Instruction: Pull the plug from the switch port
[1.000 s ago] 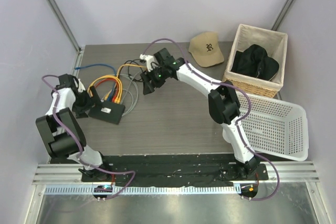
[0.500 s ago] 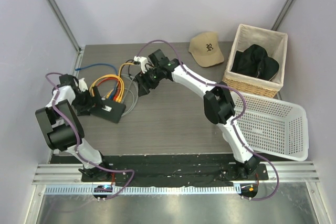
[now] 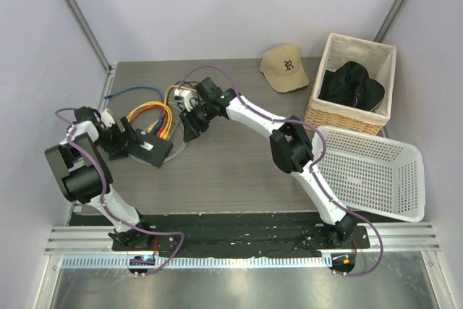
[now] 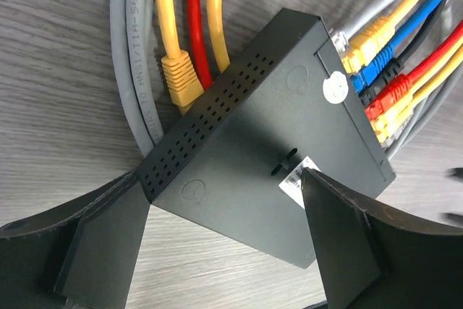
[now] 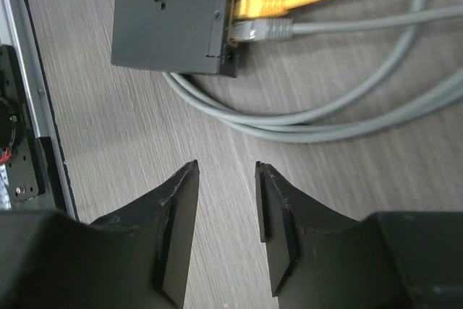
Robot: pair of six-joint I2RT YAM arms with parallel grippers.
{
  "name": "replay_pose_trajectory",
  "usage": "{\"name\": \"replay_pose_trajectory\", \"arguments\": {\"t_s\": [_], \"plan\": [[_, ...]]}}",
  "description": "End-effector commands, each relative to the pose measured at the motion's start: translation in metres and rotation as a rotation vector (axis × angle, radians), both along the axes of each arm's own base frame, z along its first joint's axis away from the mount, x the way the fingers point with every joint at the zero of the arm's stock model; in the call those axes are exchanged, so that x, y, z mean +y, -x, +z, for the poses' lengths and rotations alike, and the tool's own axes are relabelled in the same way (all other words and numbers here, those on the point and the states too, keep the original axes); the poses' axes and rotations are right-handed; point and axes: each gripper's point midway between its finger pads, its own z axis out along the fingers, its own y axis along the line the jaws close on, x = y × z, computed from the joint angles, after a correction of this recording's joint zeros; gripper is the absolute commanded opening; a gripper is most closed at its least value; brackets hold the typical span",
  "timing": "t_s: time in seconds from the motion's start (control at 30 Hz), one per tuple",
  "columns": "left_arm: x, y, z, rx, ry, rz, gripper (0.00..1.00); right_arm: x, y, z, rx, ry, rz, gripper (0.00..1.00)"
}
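On the counter (image 3: 239, 171) the switch (image 3: 148, 151) lies at 9 o'clock (cables (image 3: 148, 117) fan from it toward 12), the cap (image 3: 284, 67) at 1, the basket (image 3: 343, 117) at 2.

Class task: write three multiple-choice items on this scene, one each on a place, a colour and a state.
1. Where is the tan cap? A on the table, left of the wicker basket; B inside that basket; C on the floor.
2. In the right wrist view, what colour is the plug in the switch's end port? A green; B grey; C white.
3. How are the right gripper's jaws? A shut on the cap; B shut on the switch; C apart, holding nothing.
Key: A, it lies on bare tabletop; B, grey beside the yellow plugs; C, bare table shows between them.
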Motion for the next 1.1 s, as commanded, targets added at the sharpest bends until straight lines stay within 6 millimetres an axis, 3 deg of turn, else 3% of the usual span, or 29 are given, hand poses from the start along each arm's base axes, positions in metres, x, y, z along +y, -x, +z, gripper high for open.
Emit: {"name": "replay_pose_trajectory", "arguments": {"t_s": [0.0,0.27,0.4,0.47,0.6,0.7,0.77,1.07], "plan": [[-0.001,-0.004,-0.016,-0.019,0.029,0.057,0.89,0.02,0.012,0.008,-0.013,-0.046,0.059,0.47],[0.013,-0.012,-0.016,-0.089,0.104,0.294,0.89,0.036,0.02,0.013,-0.036,-0.073,0.082,0.5],[0.003,-0.006,-0.015,-0.101,0.158,0.342,0.86,0.041,0.015,0.019,-0.048,-0.083,0.055,0.48],[0.004,-0.006,-0.005,-0.141,0.142,0.339,0.85,0.046,0.011,0.026,-0.067,-0.101,0.042,0.48],[0.005,-0.001,-0.001,-0.166,0.122,0.352,0.85,0.059,0.009,0.037,-0.039,-0.168,0.033,0.59],[0.008,0.004,-0.003,-0.151,0.118,0.376,0.86,0.074,0.004,0.033,0.029,-0.215,-0.019,0.66],[0.011,0.005,-0.001,-0.157,0.129,0.394,0.87,0.08,0.008,0.019,0.074,-0.208,-0.03,0.68],[0.004,0.019,0.005,-0.165,0.267,0.391,0.88,0.099,0.036,-0.011,0.19,-0.203,-0.009,0.66]]}}
